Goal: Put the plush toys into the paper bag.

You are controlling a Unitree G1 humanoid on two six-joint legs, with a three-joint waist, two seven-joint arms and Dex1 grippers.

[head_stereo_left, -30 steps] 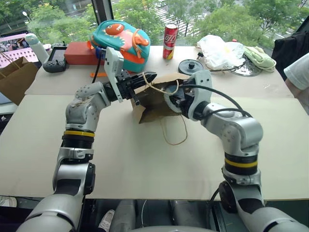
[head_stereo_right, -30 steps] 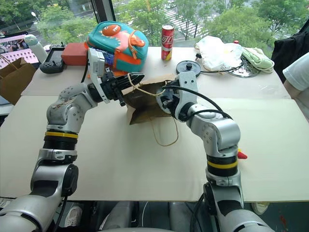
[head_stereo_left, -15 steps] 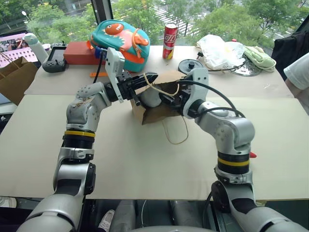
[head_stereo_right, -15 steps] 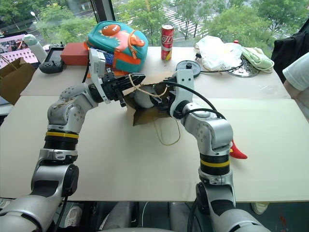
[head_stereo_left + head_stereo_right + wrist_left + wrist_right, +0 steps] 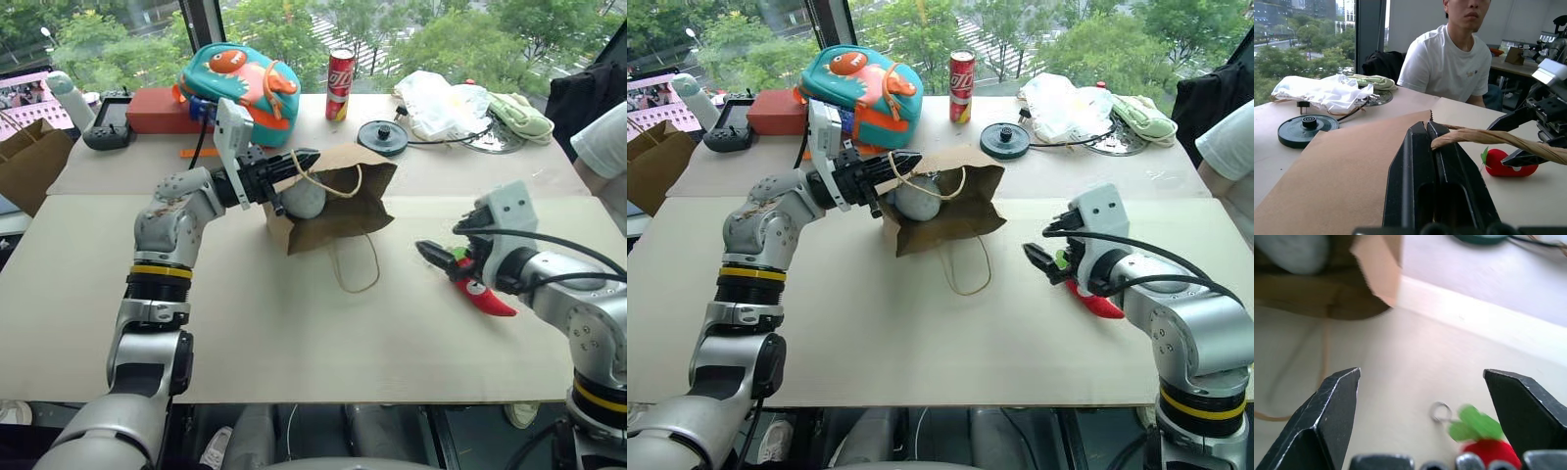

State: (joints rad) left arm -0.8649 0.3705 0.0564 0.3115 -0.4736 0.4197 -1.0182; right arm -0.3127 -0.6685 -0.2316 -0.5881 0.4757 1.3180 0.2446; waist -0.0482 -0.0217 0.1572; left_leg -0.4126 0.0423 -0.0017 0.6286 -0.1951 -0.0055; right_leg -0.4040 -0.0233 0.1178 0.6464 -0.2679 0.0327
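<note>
While the brown mouth is gaping toward the lower part of the frame, these lines are running from biggest thing to smallest.

Paper bag: lying on its side at the upper centre of the left eye view, mouth facing the viewer; thin kraft paper is looking light and easily creased, so it is probably needing support at the rim, not a squeeze on the wall.

Left gripper: sitting at the bag's upper left rim, jaws pressed together on the twine handle and holding the mouth up.

Right gripper: hovering at the right of the frame, jaws standing wide with nothing between them, just beside the chili.

Grey-blue ball: already resting inside the bag mouth, upper centre; appearing fuzzy, soft and light.

Red chili pepper: lying on the table at the right, well apart from the bag, partly under the right gripper; seeming soft, light and not slippery, so a pinch across the red body is likely holding better than one on the thin green stem.

Left wrist view: showing the twine crossing the shut fingers, plus a person in a white shirt seated behind the table.

Right wrist view: showing a small metal ring beside the chili's green stem, which the head views are leaving unclear.
</note>
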